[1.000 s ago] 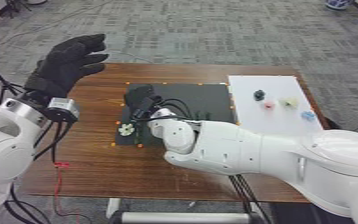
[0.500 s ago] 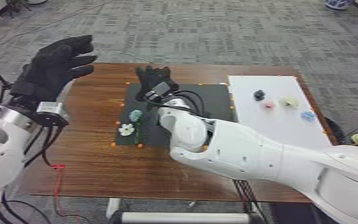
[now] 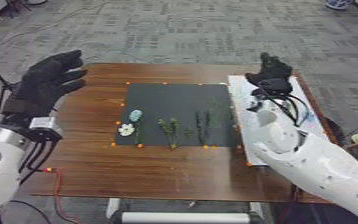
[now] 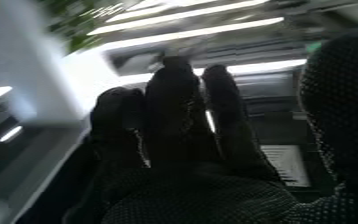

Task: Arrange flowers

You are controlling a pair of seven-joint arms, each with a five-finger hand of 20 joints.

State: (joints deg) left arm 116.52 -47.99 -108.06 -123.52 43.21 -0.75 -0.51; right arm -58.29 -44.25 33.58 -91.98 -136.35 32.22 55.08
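On the table [image 3: 158,170], the black mat [image 3: 171,97] has a white flower [image 3: 126,130] near its near left corner. To the right of it lie the green stems [image 3: 169,131], then the darker stems [image 3: 202,127], side by side and pointing away. The pale blue flower [image 3: 135,115] is just beyond the white one, its stem running back toward the near edge. Farther off, the left hand [image 3: 47,82] is raised at the table's left side, fingers loosely extended, thumb apart. The right hand [image 3: 271,77] is over the far part of the white board [image 3: 242,92], its fingers [image 4: 171,115] upright and its thumb [image 4: 340,100] well apart from them.
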